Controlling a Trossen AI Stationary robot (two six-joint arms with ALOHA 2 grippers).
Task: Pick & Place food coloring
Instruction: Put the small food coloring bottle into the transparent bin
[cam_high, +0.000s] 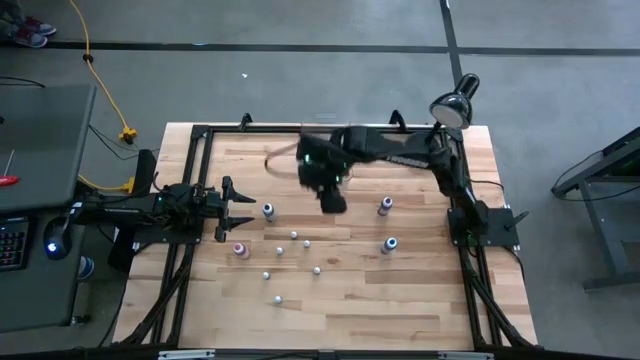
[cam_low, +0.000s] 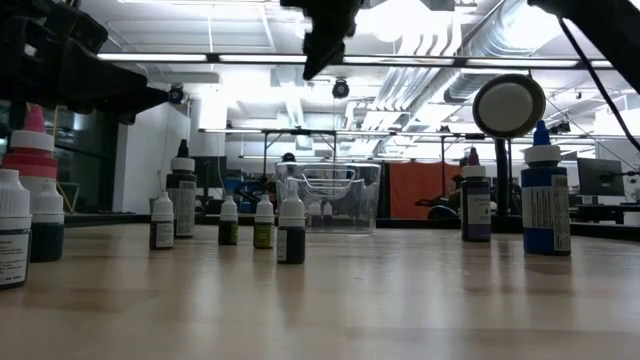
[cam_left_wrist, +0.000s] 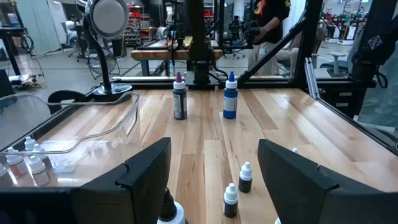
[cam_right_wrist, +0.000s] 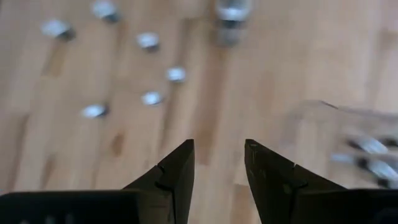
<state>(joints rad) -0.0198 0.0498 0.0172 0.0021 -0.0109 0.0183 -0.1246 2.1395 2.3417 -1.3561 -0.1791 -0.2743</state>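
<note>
Several food coloring bottles stand upright on the wooden table: a purple one, a blue one, a pink one and tiny white-capped ones. More small bottles lie inside the clear bin near the middle of the table's far half. My right gripper hangs high over the table's middle, beside the bin, pointing down, open, with only bare wood showing between its fingers. My left gripper waits open and level at the left edge.
A black desk lamp stands at the far right corner. Black frame rails run along the table's edges. Bare wood lies toward the near edge. In the low view the bottles form a row, the tall blue one at the right.
</note>
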